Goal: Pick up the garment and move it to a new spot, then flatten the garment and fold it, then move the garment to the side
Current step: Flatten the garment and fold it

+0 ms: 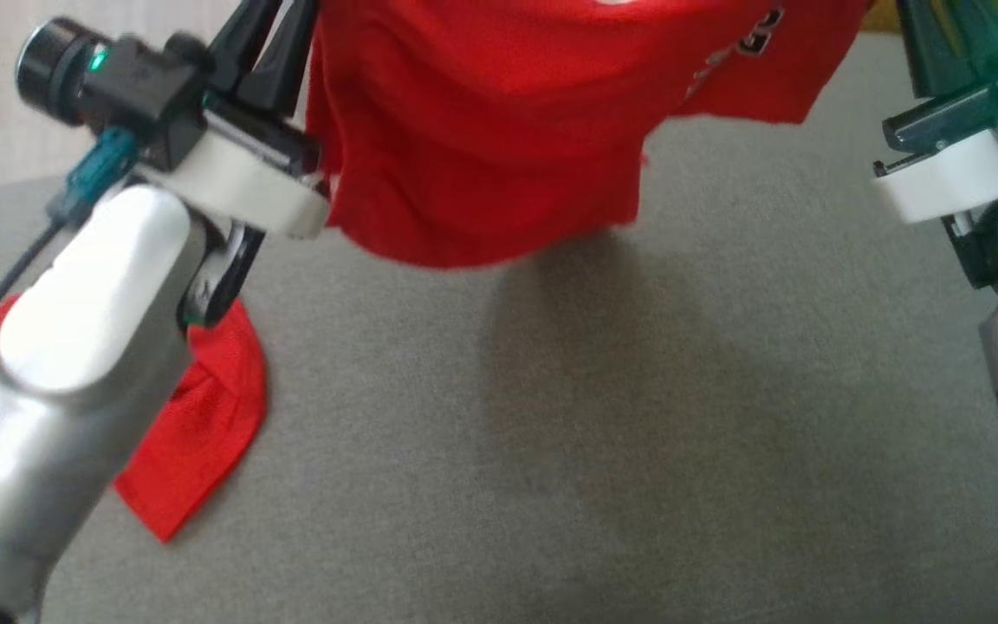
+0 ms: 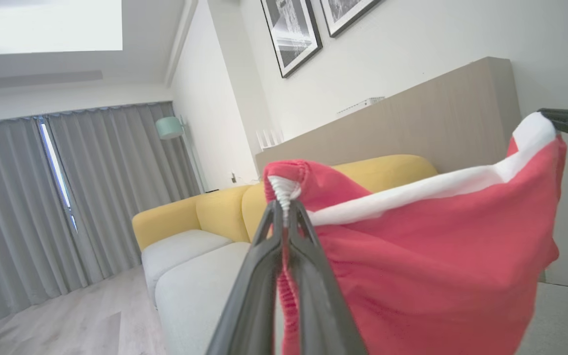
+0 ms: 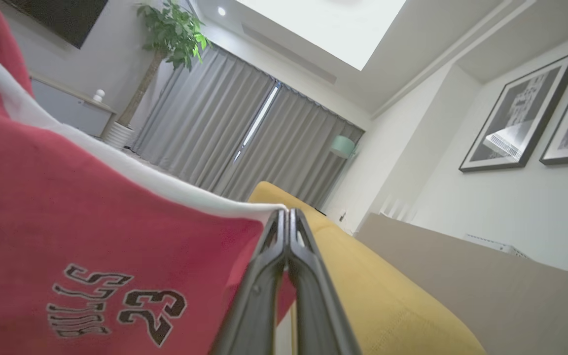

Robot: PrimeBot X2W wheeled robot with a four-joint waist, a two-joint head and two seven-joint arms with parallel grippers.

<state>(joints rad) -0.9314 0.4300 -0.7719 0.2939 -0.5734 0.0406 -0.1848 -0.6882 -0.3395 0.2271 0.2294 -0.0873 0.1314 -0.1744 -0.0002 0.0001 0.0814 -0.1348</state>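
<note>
Left fingers (image 2: 259, 276), right fingers (image 3: 259, 291), one red garment (image 1: 482, 130) aloft

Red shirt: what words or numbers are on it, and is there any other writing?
"23": on the red garment, right wrist view.
Letters beside it: maybe "BULLS", too crumpled to be sure.
Head view print: too blurred.
No other writing is readable.

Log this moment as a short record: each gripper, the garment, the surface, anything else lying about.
left gripper: shut on garment, at one end of its white waistband
right gripper: shut on waistband's other end
garment: red, hangs stretched between both, above surface
surface: grey fabric, garment's shadow on it
other: red cloth lying on surface by left arm
</note>
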